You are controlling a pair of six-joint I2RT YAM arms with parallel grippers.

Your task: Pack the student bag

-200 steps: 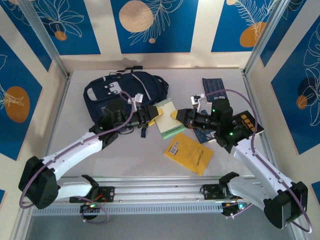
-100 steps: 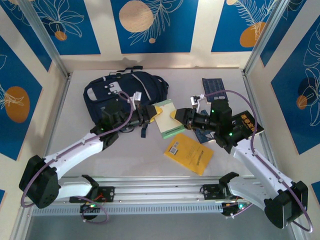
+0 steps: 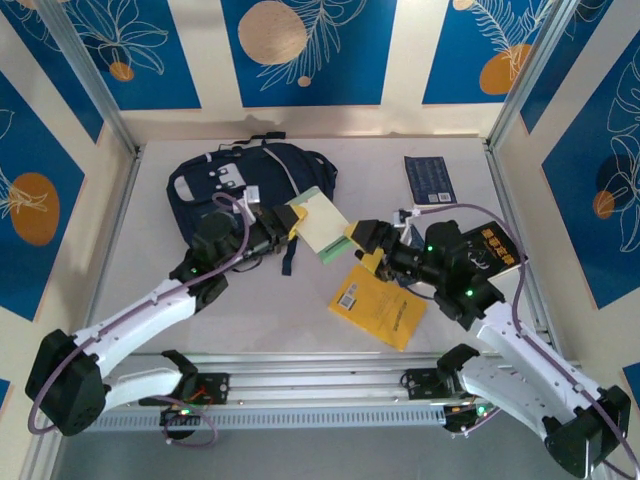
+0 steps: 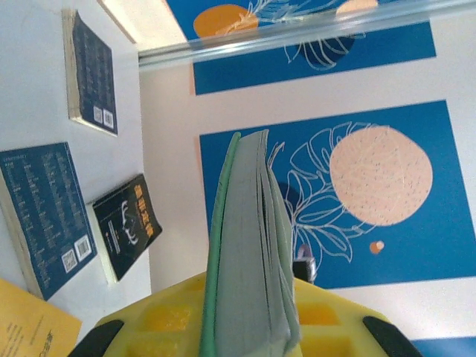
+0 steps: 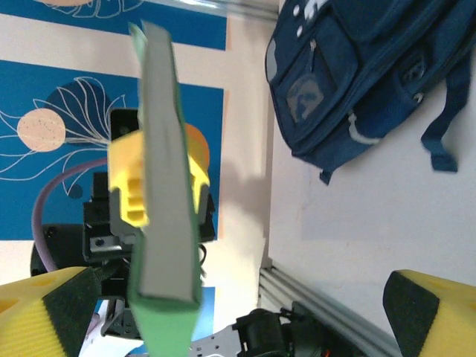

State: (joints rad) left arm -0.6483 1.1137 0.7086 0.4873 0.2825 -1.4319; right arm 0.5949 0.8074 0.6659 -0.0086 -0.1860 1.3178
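Note:
The student bag [image 3: 250, 180] lies flat at the back left of the table, a navy backpack with pale patches, also seen in the right wrist view [image 5: 357, 74]. My left gripper [image 3: 291, 219] is shut on a green-covered book [image 3: 320, 226] and holds it up in the air just right of the bag. In the left wrist view the book [image 4: 249, 223] stands edge-on between the yellow fingers [image 4: 171, 327] of that gripper [image 4: 249, 331]. My right gripper [image 3: 362, 248] is open and sits a little right of the book, apart from it. From the right wrist its gripper [image 5: 238, 320] gapes wide, with the book [image 5: 160, 186] ahead.
A yellow book [image 3: 378, 305] lies front centre under the right gripper. A navy book [image 3: 430, 178] lies at the back right and a black book [image 3: 492, 248] beside the right arm. Another navy book [image 4: 46, 212] lies on the table. Metal frame rails [image 3: 320, 375] run along the near edge.
The green book passed from the right gripper to the left. The left gripper shut on it and drew it toward the bag; the right gripper opened and backed off toward the near right.

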